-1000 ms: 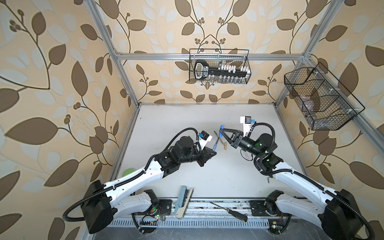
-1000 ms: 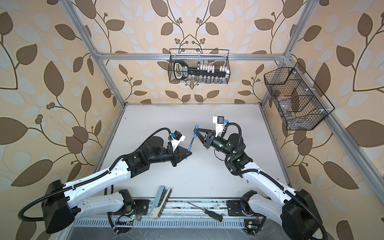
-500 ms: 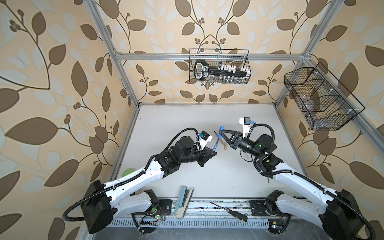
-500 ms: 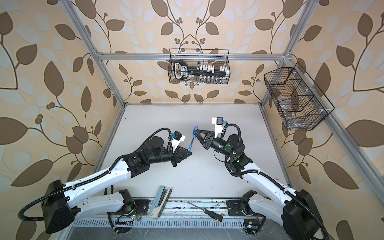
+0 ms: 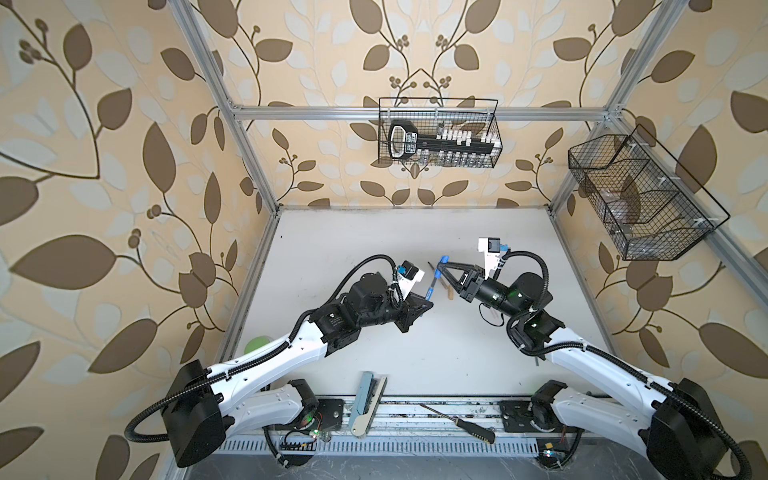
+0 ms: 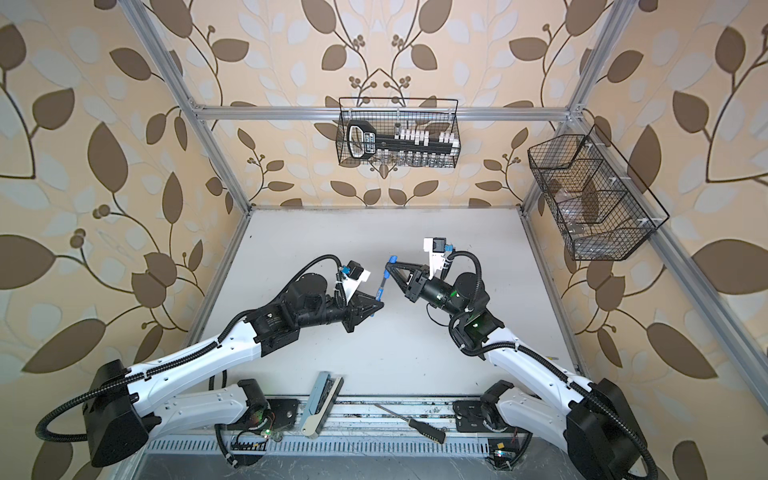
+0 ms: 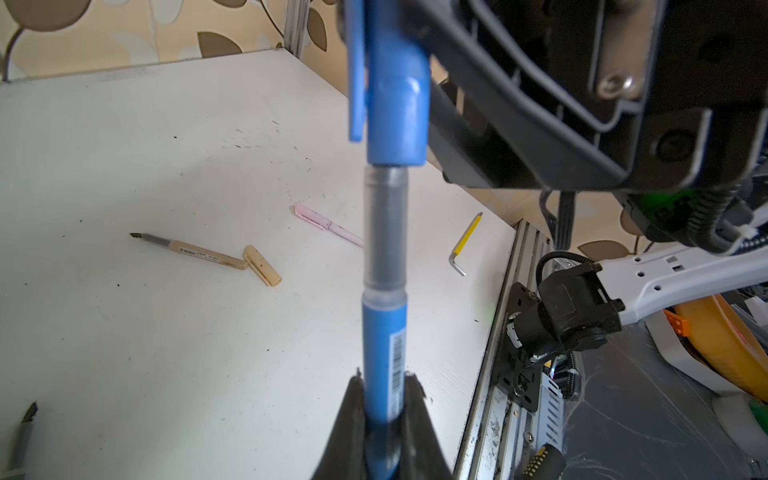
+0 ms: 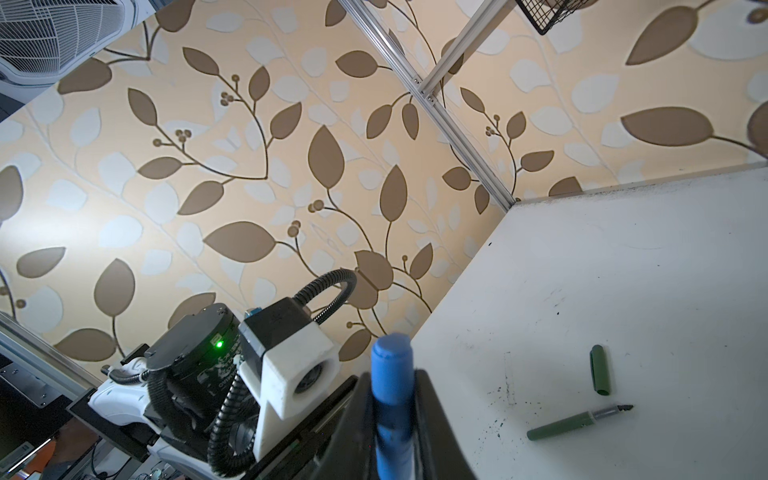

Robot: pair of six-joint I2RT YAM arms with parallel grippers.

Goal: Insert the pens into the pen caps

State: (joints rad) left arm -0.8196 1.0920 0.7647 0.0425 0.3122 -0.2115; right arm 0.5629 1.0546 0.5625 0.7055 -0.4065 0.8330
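Capping of the slim blue plastic pen (image 7: 384, 340) is the step in hand. The fingers of the left gripper (image 7: 384, 395) are clamped on its barrel; those of the right gripper (image 8: 392, 386) are clamped on the short blue tube-shaped cap (image 7: 397, 104). Ahead of the left fingertips, the pen's grey tip section enters the cap mouth, yet most of that section shows, so the cap is judged unseated. The next move calls for pressing pen and cap together along one axis, both grips firm. A slim tan pen (image 7: 199, 253) and a slim dark green pen (image 8: 577, 422) lie uncapped, well clear of all fingers.

Nothing reads clearly; the blue pen (image 7: 382, 332) bears only a barcode (image 7: 398, 347).
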